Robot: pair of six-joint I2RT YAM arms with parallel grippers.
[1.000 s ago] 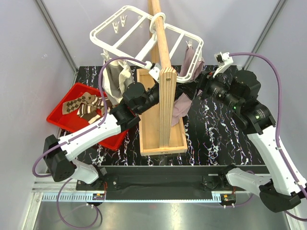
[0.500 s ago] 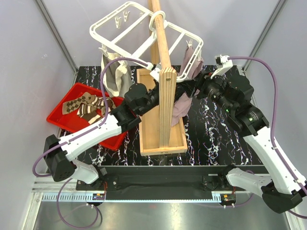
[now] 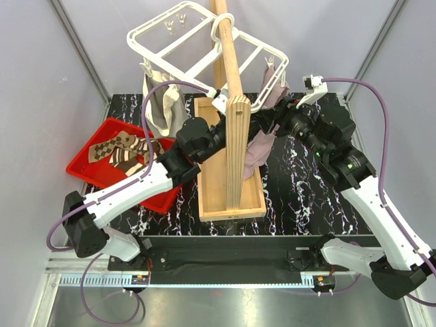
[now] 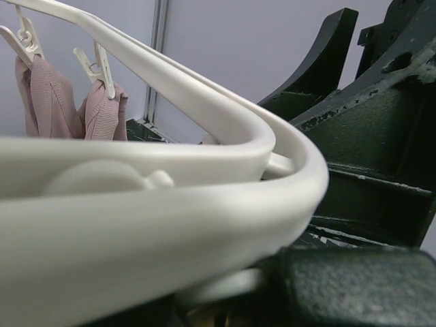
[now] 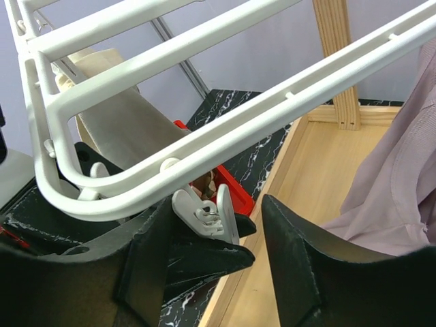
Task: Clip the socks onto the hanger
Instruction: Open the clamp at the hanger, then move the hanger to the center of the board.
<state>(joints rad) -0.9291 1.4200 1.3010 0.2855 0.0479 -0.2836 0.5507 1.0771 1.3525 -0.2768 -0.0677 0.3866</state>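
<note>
Hanger (image 4: 136, 231) of white plastic sits hooked on the wooden pole (image 3: 230, 68) at 12 o'clock above the bench (image 3: 300, 191), its frame tilted in the top view. A beige sock (image 3: 163, 105) hangs from its 10 o'clock corner. Mauve socks (image 3: 271, 88) hang from pegs at its 2 o'clock corner, and mauve cloth trails down beside the pole's stand. Brown-and-cream socks (image 3: 122, 151) lie heaped in a red tray (image 3: 82, 167) at 9 o'clock on the bench.

Both arms reach in under the frame's near rail, one from each side of the pole. The right pincer (image 5: 218, 204) is spread wide, and a small white peg (image 5: 204, 214) dangling from the rail hangs between its fingers, nearer the 9 o'clock one. Whether either finger touches the peg is unclear.

The left pincer (image 4: 327, 286) is pressed up against a rounded corner of the frame, which fills its wrist view. Its fingers clamp the rail. Two mauve socks show clipped at 10 o'clock in that view.
</note>
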